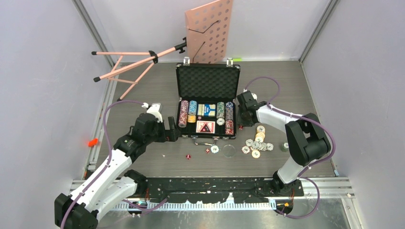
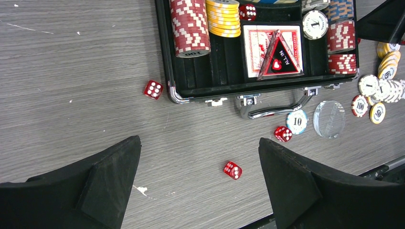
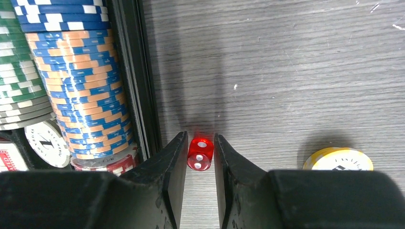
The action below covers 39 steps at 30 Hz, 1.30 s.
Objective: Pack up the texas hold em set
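With one red die (image 3: 200, 153) between its pads, the right gripper (image 3: 199, 135) sits low on the surface (image 3: 296, 71), just outside the right wall of the open case (image 3: 138, 71). The pads have yet to close on the die. The left gripper (image 2: 199, 140) hangs wide open above other loose dice (image 2: 232, 170). The step in hand appears to be gathering dice. The next move calls for gripping this die, lifting it over the wall and releasing it into a free slot. Loose chips (image 1: 255, 143) lie right of the case.
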{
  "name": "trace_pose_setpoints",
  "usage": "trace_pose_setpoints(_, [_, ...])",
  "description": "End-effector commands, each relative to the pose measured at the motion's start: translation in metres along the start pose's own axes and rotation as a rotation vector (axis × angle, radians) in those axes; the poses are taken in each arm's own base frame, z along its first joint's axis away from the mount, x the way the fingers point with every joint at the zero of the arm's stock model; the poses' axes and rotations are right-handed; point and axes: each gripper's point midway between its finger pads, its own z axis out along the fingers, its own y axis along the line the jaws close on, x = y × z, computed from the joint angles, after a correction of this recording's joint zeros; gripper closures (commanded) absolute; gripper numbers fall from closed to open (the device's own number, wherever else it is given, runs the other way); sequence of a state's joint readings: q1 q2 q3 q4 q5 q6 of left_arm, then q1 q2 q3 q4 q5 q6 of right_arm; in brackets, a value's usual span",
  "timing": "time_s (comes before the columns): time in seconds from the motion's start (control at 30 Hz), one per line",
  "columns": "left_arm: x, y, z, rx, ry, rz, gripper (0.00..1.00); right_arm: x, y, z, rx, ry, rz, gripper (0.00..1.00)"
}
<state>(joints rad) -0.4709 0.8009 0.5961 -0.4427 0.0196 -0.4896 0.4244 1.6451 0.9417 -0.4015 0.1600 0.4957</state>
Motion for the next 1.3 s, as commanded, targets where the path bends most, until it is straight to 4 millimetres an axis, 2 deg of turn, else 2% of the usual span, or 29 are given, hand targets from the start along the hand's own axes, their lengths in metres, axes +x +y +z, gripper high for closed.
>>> trace_pose_setpoints(0.0, [-0.016, -0.007, -0.007, 0.018, -0.035, 0.015, 0.03, -0.012, 0.003, -0.013, -0.002, -0.037, -0.002, 0.64])
trace_pose_setpoints(0.13, [-0.018, -0.008, -0.01, 0.021, -0.031, 0.017, 0.03, -0.012, 0.003, -0.019, -0.009, -0.057, 0.015, 0.61])
trace_pose_setpoints(0.3, [-0.021, -0.009, -0.015, 0.023, -0.042, 0.017, 0.03, -0.012, 0.002, -0.025, -0.015, -0.064, 0.028, 0.7])
trace_pose_setpoints(0.43, [-0.019, -0.007, -0.014, 0.014, -0.041, 0.019, 0.03, -0.01, 0.001, -0.024, -0.01, -0.057, 0.027, 0.74])
trace_pose_setpoints(0.63, [-0.016, -0.006, -0.013, 0.015, -0.036, 0.015, 0.03, -0.007, 0.0, -0.024, -0.006, -0.051, 0.032, 0.64])
trace_pose_setpoints(0.87, [-0.009, -0.008, -0.01, 0.032, -0.022, -0.002, 0.03, -0.002, -0.003, -0.019, 0.011, -0.037, 0.043, 0.64])
trace_pose_setpoints(1.13, [-0.002, -0.01, -0.01, 0.053, -0.008, -0.021, 0.03, 0.004, -0.002, -0.014, 0.003, -0.027, 0.06, 0.73])
trace_pose_setpoints(1.27, [0.002, -0.009, -0.009, 0.054, -0.006, -0.026, 0.03, 0.004, -0.002, -0.015, 0.006, -0.016, 0.055, 0.67])
